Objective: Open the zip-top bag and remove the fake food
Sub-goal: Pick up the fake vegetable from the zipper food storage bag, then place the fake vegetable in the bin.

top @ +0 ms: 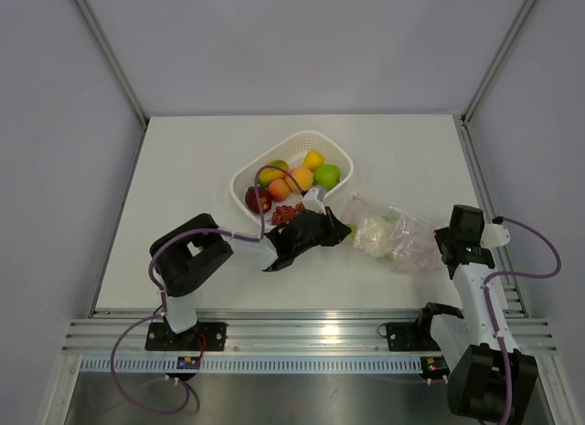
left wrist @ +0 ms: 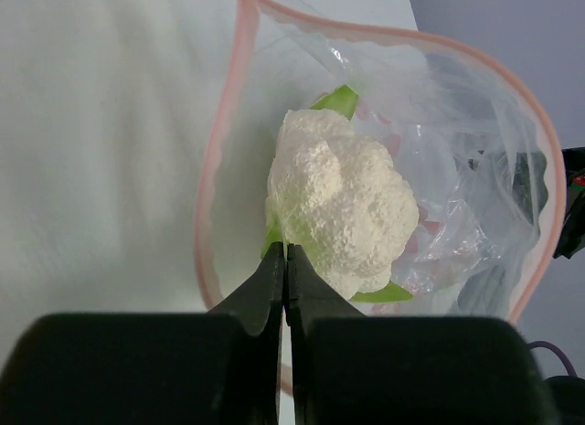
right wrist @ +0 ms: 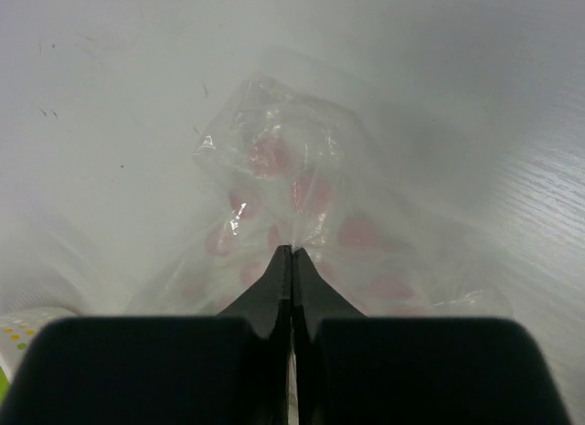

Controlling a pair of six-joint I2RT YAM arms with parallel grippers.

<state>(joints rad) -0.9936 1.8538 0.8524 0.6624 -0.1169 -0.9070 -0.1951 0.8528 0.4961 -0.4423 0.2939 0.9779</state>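
Starting with the white perforated basket (top: 291,139), it is found close beside the left gripper (left wrist: 286,260) and loaded with fruit pieces (top: 302,178), judged to be items already taken out. The zip-top bag (top: 411,233) is held up off the table between the two sets of fingers. Its closed end is pinched in the shut right gripper (right wrist: 292,251), apparently as an anchor, and its mouth gapes around the left fingertips. The left fingers are pressed together past the near lip; whether film is caught cannot be told. The bag is clear and crinkled, with pink print and a pink zip strip (left wrist: 219,169) looped open. One cauliflower piece (left wrist: 340,206), creamy white with green leaves, is noted inside, just beyond the left fingertips.
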